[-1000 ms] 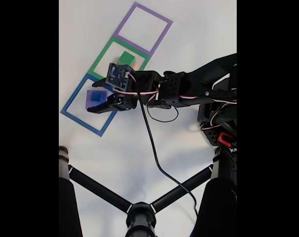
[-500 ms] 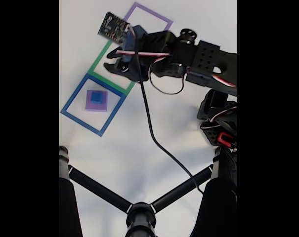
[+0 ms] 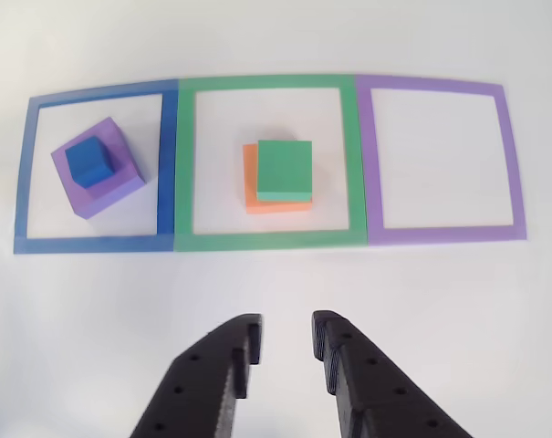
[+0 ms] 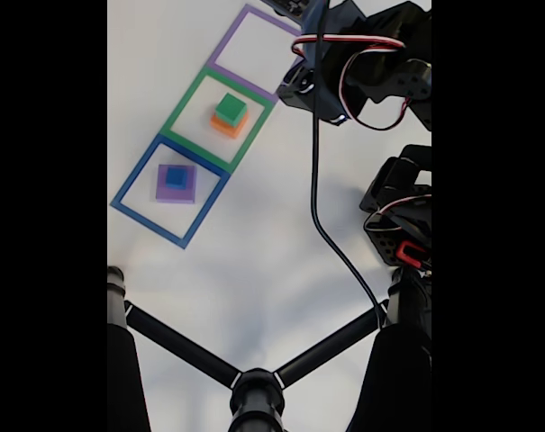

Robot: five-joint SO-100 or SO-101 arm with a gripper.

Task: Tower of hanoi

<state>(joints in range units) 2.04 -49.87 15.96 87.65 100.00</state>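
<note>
1. In the other view I see my gripper (image 3: pixel 286 339) at the bottom edge, its jaws a little apart with nothing between them, hanging over bare white tabletop (image 3: pixel 276 283).
2. Straight ahead of the jaws lies the green frame (image 3: pixel 268 240); inside it the green block (image 3: pixel 285 169) sits on the orange block (image 3: pixel 254 193), whose edge shows on the left and along the bottom.
3. Ahead and to the left of the jaws is the blue frame (image 3: pixel 166 164), touching the green one. In it the purple block (image 3: pixel 107 187) lies turned at an angle, with the blue cube (image 3: pixel 89 162) on top, towards its upper left corner.
4. Ahead and to the right is the purple frame (image 3: pixel 435 234), joined to the green one, with only tabletop inside.
5. In the fixed view the arm (image 4: pixel 362 67) is at the top right, well apart from both stacks; there I cannot tell how the jaws stand.
6. Also there, a black cable (image 4: pixel 322 216) runs from the arm down across the tabletop to a black stand (image 4: pixel 254 391).
</note>
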